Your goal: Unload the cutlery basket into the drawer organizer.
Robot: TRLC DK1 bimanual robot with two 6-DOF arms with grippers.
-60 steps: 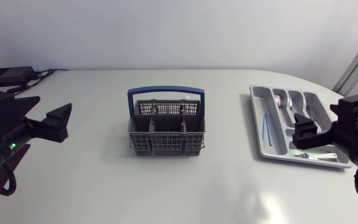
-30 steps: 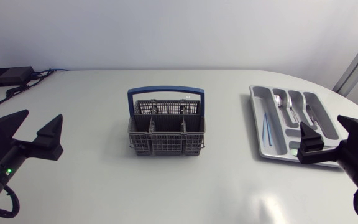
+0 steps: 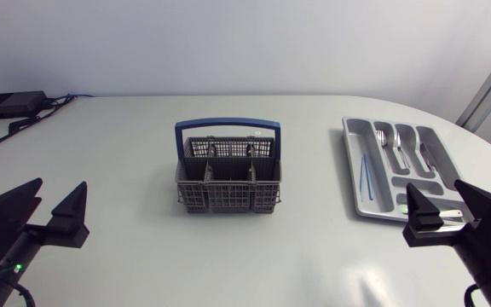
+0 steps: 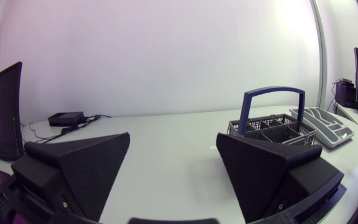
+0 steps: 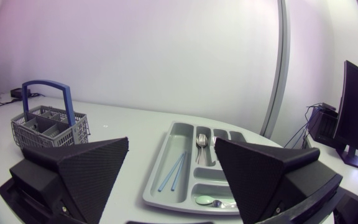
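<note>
**Position of items.** The cutlery basket [image 3: 228, 170], grey mesh with a blue handle, stands upright at the centre of the table [image 3: 143, 256]. The drawer organizer [image 3: 349, 162] lies flat at 3 o'clock from the basket, well apart from it.

**Organizer contents.** In the right wrist view, forks [image 5: 202, 146] lie in the middle long compartments. Two thin blue sticks [image 5: 174, 171] lie in the long compartment on the basket side. A spoon [image 5: 211, 201] lies in the cross compartment nearest the gripper.

**Basket contents.** No handle or blade rises above the rim in either the head view or the left wrist view. The floors of the compartments are not fully visible.

**Grippers.** The left gripper [image 3: 61, 183] sits at 8 o'clock from the basket, well clear of it. Its fingers are spread wide and hold nothing. The right gripper [image 3: 434, 186] sits at 4 o'clock from the basket, over the near end of the organizer. It is likewise released and empty.

**Finding.** The unloading appears complete or very nearly so. The only item outstanding is to confirm that no short piece is left low in a basket compartment.
</note>
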